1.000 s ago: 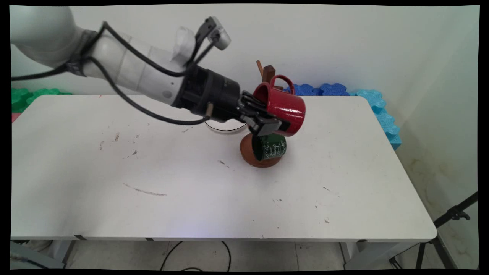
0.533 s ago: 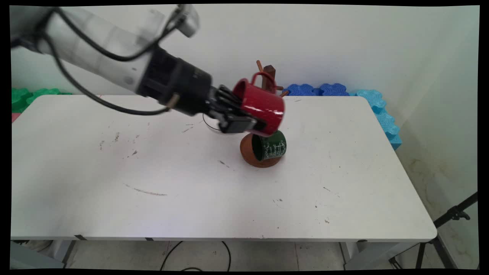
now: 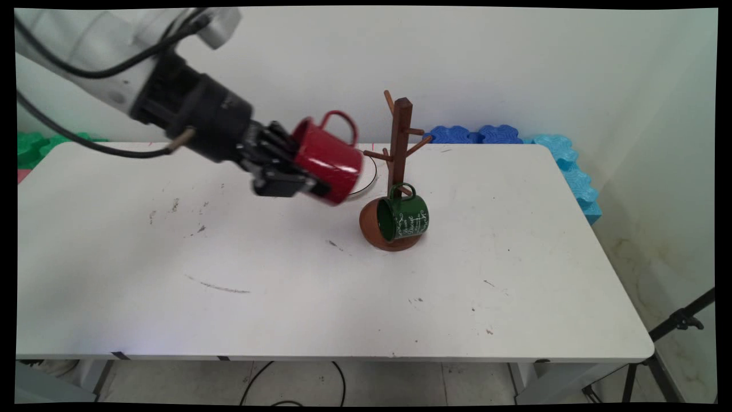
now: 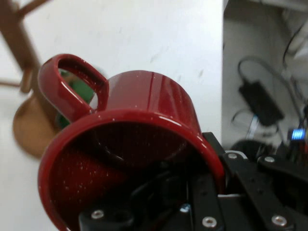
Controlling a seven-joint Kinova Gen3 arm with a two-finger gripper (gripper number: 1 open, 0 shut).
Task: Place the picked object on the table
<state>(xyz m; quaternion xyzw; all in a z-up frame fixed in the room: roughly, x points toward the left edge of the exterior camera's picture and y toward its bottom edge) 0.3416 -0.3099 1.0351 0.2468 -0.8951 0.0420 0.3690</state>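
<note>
Gripper (image 3: 297,182): black, two-fingered, pinching the wall of the red mug (image 3: 326,163) at its rim, one finger inside the mouth, one outside.

Red mug: glossy speckled enamel, cylindrical, held above the table (image 3: 286,286), left of the mug tree (image 3: 397,171) and apart from it. Long axis near horizontal, tilted; mouth toward the gripper, base toward the tree, loop handle upward.

Mug tree: brown wood, upright square post with slanted pegs on a round base.

Green mug (image 3: 405,217): glossy, white lettering, hanging by its handle from a low peg, mouth facing left.

Table: white, flat, scuffed with dark marks.

Foam blocks (image 3: 514,137): blue, knobbed edges, along the wall behind.
</note>
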